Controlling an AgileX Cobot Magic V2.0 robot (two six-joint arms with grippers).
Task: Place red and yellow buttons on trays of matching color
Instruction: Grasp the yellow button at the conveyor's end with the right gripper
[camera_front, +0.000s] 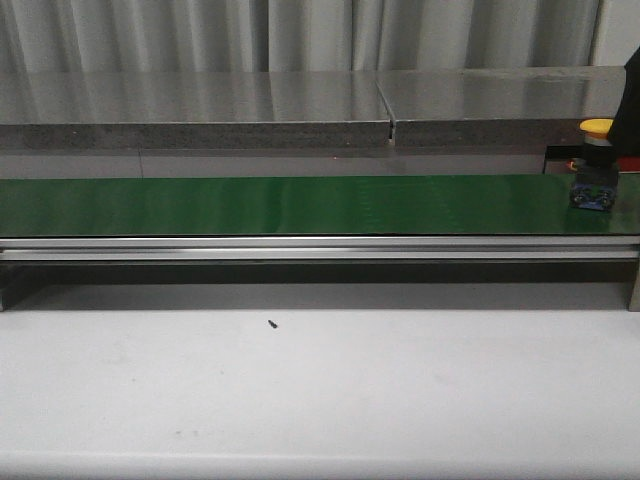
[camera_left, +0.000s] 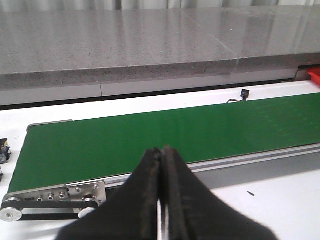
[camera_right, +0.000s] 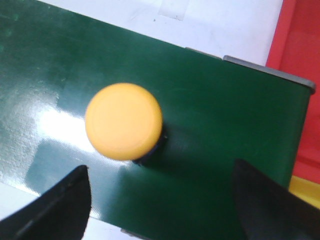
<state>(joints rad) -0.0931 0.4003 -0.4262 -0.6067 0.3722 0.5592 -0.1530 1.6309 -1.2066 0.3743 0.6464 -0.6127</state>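
Front view: green conveyor belt runs across the table, bare except for one yellow button standing upright at its far right end, yellow cap on top of a blue base. A dark shape at the right edge is probably the right arm, too cropped to be sure. No trays readable here.

Left wrist view: left gripper has its fingers pressed together, holding nothing, held up in front of the belt, pointing nearly level toward it. Belt ahead of it carries no button. A bit of red at the far right edge, maybe a tray, hard to tell.

Right wrist view: right gripper is spread wide, fingers either side and apart from the yellow button, which sits on the belt just below, not touched. Red tray lies beyond the belt end, a yellow tray corner beside it.

Progress: nothing visibly placed yet. Yellow button not grasped; pick, then carry to yellow tray left. No red button in view.
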